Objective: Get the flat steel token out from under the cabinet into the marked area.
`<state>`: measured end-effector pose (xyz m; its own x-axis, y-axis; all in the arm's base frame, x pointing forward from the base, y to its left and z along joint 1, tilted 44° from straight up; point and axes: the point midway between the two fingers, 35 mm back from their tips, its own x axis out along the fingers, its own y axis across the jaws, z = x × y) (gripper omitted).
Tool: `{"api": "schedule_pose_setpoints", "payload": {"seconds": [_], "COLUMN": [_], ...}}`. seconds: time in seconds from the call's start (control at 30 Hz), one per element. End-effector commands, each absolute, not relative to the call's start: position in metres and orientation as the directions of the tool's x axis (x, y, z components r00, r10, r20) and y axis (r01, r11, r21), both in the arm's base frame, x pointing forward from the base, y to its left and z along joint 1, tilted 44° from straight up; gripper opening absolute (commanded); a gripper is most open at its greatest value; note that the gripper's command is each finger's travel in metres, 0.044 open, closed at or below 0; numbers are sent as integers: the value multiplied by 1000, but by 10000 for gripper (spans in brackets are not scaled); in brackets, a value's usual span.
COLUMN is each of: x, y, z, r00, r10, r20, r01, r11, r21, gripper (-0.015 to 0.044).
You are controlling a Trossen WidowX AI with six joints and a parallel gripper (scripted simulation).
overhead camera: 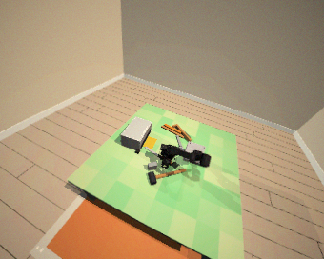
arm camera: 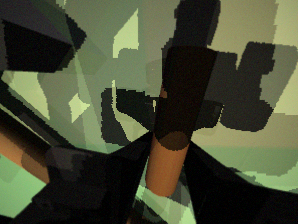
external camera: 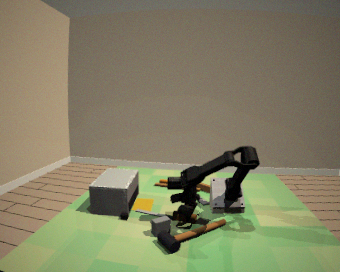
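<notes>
The light grey cabinet (overhead camera: pixel 136 133) (external camera: pixel 113 192) stands at the left of the table. The yellow marked area (overhead camera: pixel 151 142) (external camera: pixel 143 204) lies in front of it. I cannot make out the token in any view. My gripper (overhead camera: pixel 169 165) (external camera: pixel 186 220) (arm camera: pixel 167 138) is low over the table, shut on the brown handle (arm camera: pixel 166 170) of a tool. The tool's thin grey shaft (overhead camera: pixel 151 151) (external camera: pixel 149 213) reaches toward the marked area. Its tip is too small to make out clearly.
A mallet (overhead camera: pixel 152 178) (external camera: pixel 169 242) and a grey block (overhead camera: pixel 152 166) (external camera: pixel 160 225) lie on the camera side of my gripper. Orange-brown bars (overhead camera: pixel 172 129) lie toward the back. A small black thing (external camera: pixel 124 215) is by the cabinet's near corner. Another grey rod (overhead camera: pixel 179 141) lies near the arm's base.
</notes>
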<state>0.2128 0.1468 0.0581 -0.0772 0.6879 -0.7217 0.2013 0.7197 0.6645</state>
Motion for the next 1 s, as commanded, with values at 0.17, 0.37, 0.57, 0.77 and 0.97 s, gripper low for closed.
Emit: {"api": "schedule_pose_setpoints", "payload": {"seconds": [0.17,0.37,0.57,0.77,0.97], "x": [221,227,234,241,248], "y": [147,146,145,145,144], "z": [58,56,55,54,53], "r00": [-77,-78,-78,-78,-78], "r10": [688,688,688,688,688], "r20": [-721,-721,-721,-721,-721], "r01": [178,166,158,152,148], "r11": [721,722,723,723,724], "r21": [669,671,673,674,674], "gripper": [0,0,0,0,0]}}
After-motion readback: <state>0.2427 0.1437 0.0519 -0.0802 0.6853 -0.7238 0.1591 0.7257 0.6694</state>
